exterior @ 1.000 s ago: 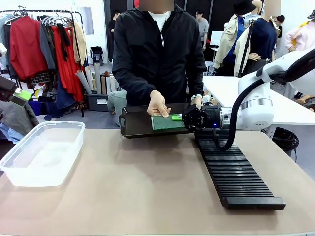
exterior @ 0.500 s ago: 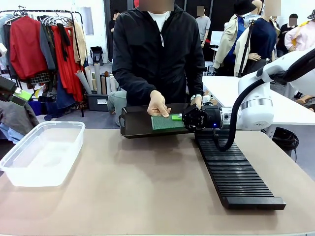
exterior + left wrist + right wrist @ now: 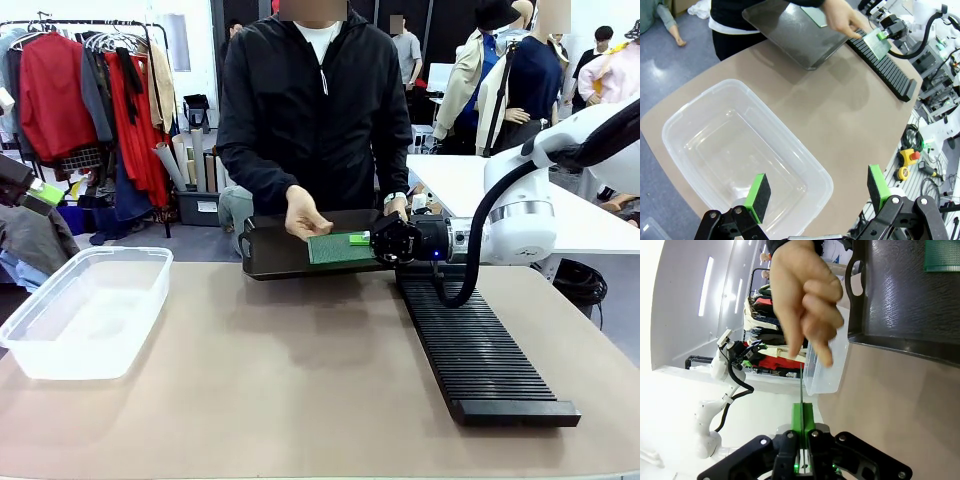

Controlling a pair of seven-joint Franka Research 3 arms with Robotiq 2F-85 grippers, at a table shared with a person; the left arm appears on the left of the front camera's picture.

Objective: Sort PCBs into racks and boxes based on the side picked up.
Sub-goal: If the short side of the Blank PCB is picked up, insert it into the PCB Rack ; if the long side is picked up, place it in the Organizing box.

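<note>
Evidently mid-handover: a PCB (image 3: pixel 336 248) gripped by its 3 o'clock short edge in the right tool (image 3: pixel 362 239), green pads (image 3: pixel 797 417) pressed shut on the board with no gap between them. Held flat and level just above the dark tray (image 3: pixel 275 255), toward that tray's 3 o'clock end, at the far side of the table (image 3: pixel 300 380). Seen edge-on from the right wrist as a thin dark line rising from the pads toward 12 o'clock. Looks thin, stiff and dull green, with a fine dotted grid on the upper face; probably taken by the edge for want of any other purchase on so flat a board. At the board's 10 o'clock corner, the person's hand (image 3: pixel 303 214), fingers curled, very close to the board; cannot tell whether touching. Judged as steadying it during the pinch. Tray held up by the person at the table's far edge, likely to bring boards within reach; a second PCB (image 3: pixel 942 255) lying flat in it. Straight toward 6 o'clock from the right tool, the long black slotted rack (image 3: pixel 478 345), handy for a short carry. Well apart at 9 o'clock, the clear box (image 3: pixel 85 310), nothing seen inside. Poised above it, the left tool (image 3: pixel 818 191), pads (image 3: pixel 759 192) spread wide and holding nothing, presumably waiting for a board offered from that side
</note>
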